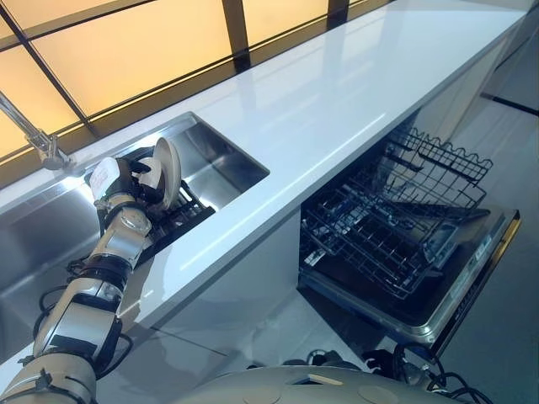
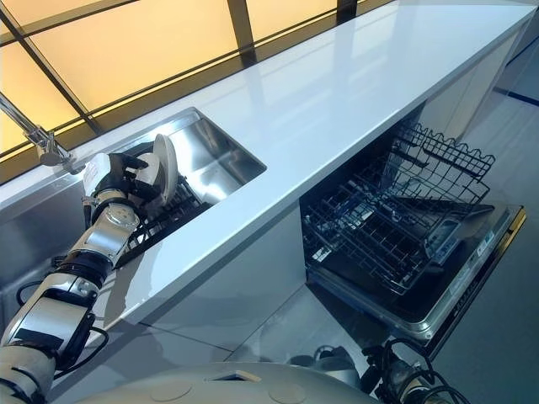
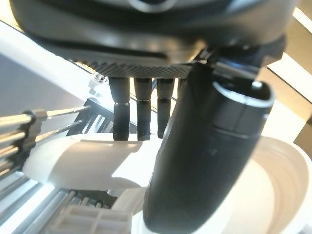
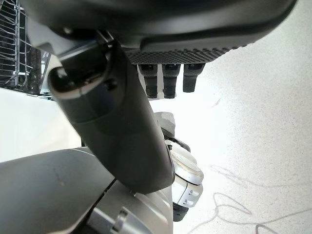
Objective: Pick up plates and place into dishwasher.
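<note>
At sink, ~9 o'clock in eye views: left hand [image 1: 135, 181] closing on white plate [image 1: 166, 172], standing on edge in dark dish rack [image 1: 181, 217].
Eye views: steel sink [image 1: 219, 164] set in white countertop [image 1: 337, 101]; faucet [image 1: 38, 139] at 10 o'clock; open dishwasher [image 2: 472, 252] at 4 o'clock w/ lower wire rack [image 2: 396, 219] pulled out over the door. L wrist view: fingers [image 3: 120, 117] curled over plate rim, thumb [image 3: 204, 161] by plate face, rack wires beside. R wrist view: right hand [image 4: 117, 126] w/ fingers loose, grasping nothing, over pale floor [image 4: 253, 126]; bit of wire rack at 10 o'clock.
</note>
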{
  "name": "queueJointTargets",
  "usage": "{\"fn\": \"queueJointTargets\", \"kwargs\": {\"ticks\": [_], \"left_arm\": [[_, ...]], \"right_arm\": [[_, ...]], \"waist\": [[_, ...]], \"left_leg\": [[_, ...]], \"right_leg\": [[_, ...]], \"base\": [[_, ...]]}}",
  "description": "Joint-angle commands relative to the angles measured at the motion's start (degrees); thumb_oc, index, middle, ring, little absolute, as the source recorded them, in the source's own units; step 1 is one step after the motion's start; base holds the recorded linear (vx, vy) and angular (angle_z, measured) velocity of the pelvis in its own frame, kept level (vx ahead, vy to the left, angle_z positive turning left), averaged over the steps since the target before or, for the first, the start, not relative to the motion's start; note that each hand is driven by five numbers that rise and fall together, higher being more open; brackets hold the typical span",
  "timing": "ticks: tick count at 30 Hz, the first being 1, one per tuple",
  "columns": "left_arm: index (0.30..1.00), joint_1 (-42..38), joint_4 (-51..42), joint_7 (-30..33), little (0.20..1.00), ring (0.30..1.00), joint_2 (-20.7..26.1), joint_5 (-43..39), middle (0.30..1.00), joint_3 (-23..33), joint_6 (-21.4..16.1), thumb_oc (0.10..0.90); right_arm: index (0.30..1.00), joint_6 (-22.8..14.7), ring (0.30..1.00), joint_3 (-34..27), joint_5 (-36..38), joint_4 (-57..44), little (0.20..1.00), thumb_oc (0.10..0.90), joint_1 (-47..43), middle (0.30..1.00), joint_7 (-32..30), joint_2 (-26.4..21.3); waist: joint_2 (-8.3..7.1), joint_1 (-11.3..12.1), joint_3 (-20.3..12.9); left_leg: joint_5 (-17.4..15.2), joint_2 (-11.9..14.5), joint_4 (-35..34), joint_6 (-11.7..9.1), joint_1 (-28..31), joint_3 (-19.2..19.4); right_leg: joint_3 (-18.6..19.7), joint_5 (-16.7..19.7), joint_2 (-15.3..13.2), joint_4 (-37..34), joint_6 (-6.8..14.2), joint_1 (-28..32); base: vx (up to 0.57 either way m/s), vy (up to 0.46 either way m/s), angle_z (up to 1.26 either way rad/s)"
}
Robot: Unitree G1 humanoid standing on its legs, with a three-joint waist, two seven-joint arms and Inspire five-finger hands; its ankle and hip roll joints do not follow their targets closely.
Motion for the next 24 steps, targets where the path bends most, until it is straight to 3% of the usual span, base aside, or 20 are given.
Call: {"fn": "queueJointTargets", "kwargs": {"ticks": [1, 13, 24], "left_arm": [[0.3, -7.49, 3.67, -0.47, 0.2, 0.3, 5.03, 3.38, 0.3, -0.67, -0.39, 0.1], [0.3, -7.59, 2.79, 0.85, 0.2, 0.3, 10.19, 7.12, 0.3, 1.44, -0.73, 0.1], [0.3, -7.98, 2.82, 5.27, 0.2, 0.3, 18.9, 5.8, 0.3, 4.12, -6.75, 0.1]], "right_arm": [[0.9, -2.04, 0.9, 2.46, 1.44, -1.11, 0.9, 0.8, -0.08, 0.9, 1.63, 2.88], [0.9, -3.31, 0.9, 1.92, 2.07, -1.53, 0.9, 0.8, -0.22, 0.9, 2.38, 2.2], [0.9, -4.19, 0.9, 1.11, 2.83, -1.66, 0.9, 0.8, -0.53, 0.9, 2.82, 0.83]], "waist": [[-1.67, -0.8, -1.54], [-1.88, 0.03, -1.72], [-1.34, 0.86, -1.87]], "left_leg": [[-4.5, -4.3, 4.18, 1.05, -3.25, -1.96], [-4.42, -3.45, 4.84, 0.26, -3.73, -0.65], [-4.0, -3.29, 4.44, -0.16, -4.08, -0.78]], "right_leg": [[-1.55, -3.34, 1.44, 2.54, 2.36, -0.26], [-2.74, -2.5, 1.28, 0.96, 2.48, 0.01], [-3.34, -2.37, 1.1, 0.74, 2.23, -0.08]], "base": [[-0.03, -0.016, 0.0], [-0.01, -0.008, -0.01], [-0.01, -0.001, -0.01]]}}
